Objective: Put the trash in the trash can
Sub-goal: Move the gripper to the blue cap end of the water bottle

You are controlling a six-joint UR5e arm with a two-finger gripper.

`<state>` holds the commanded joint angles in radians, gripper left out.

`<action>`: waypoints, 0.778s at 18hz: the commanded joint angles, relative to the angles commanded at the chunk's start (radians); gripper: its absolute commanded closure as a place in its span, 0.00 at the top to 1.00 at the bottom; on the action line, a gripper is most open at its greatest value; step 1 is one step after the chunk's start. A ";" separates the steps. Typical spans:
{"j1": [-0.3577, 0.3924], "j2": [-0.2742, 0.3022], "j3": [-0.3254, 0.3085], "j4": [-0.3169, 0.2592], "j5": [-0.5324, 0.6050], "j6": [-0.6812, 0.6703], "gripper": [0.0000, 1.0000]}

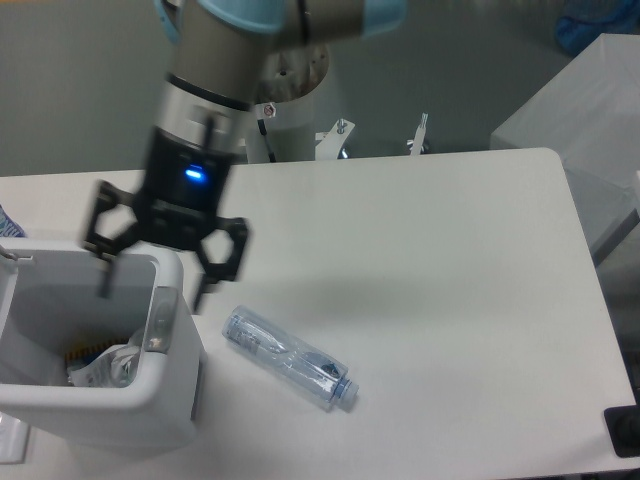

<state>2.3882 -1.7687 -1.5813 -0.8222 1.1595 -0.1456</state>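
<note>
The crushed clear bluish bottle (290, 358) lies on its side on the white table, cap toward the lower right. The white trash can (175, 375) stands at the lower left. The crumpled transparent wrapper (112, 366) lies inside it at the bottom. My gripper (152, 287) is open and empty, its fingers spread wide. It hangs over the can's right rim, up and left of the bottle. One finger is over the can's inside, the other outside its right wall.
A yellow and blue item (88, 352) also lies in the can. The arm's round base (290, 75) stands behind the table. A grey box (580, 110) is at the far right, and a dark object (625, 432) at the lower right corner.
</note>
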 joint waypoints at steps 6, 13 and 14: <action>0.092 -0.076 -0.071 -0.003 0.047 -0.097 0.96; 0.097 -0.236 -0.048 0.002 0.169 -0.227 0.96; 0.097 -0.262 -0.028 0.000 0.184 -0.248 0.96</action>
<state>2.4850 -2.0307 -1.6093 -0.8222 1.3436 -0.3940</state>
